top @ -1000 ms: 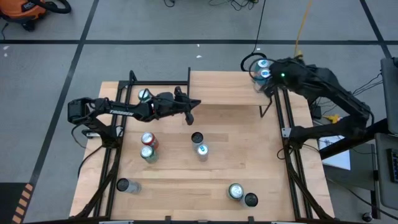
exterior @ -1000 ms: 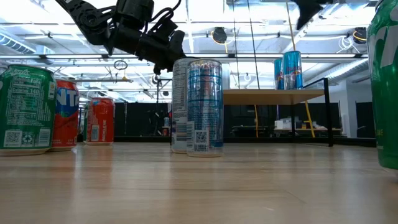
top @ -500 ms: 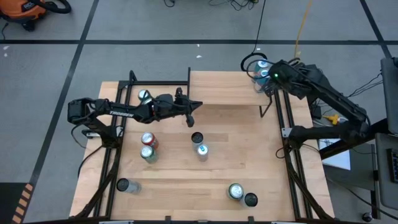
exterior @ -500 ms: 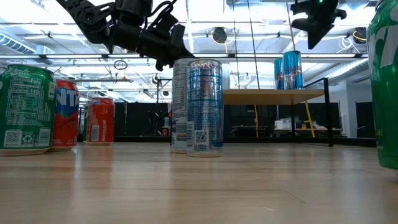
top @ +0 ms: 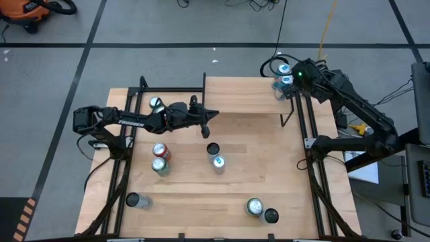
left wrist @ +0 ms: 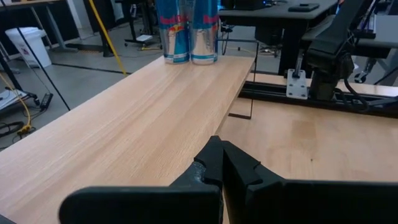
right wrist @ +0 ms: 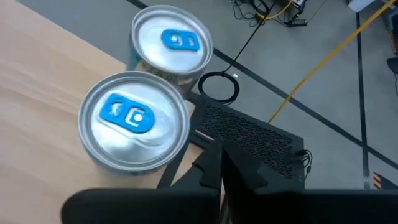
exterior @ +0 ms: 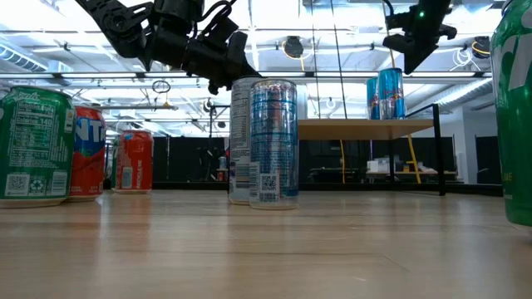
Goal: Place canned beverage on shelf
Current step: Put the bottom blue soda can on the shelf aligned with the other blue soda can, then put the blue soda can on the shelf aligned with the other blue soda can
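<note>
The right gripper (top: 290, 75), fingers together like the left gripper's (top: 207, 128), has come down near the cans (top: 281, 86).

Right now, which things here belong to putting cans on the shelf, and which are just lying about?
Job:
- shelf
- two blue cans on its corner
- loose cans on the table
- right gripper, shut
- left gripper, shut

Lying about:
- orange vacuum
- floor cables

High view looks straight down, taking in the whole counter (top: 269, 181). Low view sits at counter height, close behind the cans, facing the room. Left wrist view gazes along the shelf (left wrist: 143, 118) toward two blue cans (left wrist: 186, 31); right wrist view peers down close on those same cans.
</note>
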`<act>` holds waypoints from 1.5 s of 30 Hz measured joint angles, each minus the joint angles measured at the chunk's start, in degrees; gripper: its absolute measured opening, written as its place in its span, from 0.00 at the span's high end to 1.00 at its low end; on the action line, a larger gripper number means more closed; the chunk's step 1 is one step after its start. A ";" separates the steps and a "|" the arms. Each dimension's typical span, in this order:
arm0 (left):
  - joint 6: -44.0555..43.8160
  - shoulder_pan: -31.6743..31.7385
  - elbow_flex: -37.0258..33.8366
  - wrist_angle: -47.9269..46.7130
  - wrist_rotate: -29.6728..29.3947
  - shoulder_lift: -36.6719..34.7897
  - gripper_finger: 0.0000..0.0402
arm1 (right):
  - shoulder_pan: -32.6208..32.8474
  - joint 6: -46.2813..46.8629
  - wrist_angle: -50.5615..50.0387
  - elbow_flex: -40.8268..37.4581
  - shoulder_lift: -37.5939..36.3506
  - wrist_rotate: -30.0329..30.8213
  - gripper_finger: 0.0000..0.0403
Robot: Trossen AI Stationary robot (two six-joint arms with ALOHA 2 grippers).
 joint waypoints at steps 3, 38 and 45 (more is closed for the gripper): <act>0.02 0.02 0.00 -0.10 -0.01 -0.01 1.00 | -0.46 -0.85 0.79 0.00 -0.04 -0.86 1.00; 1.76 -3.49 0.00 -24.01 -9.70 -17.45 1.00 | 2.42 3.46 -2.44 0.07 -12.01 -25.37 0.91; -1.64 -15.72 0.00 -37.59 -24.14 -24.63 1.00 | 10.16 6.64 10.20 -8.75 -17.47 -37.41 0.85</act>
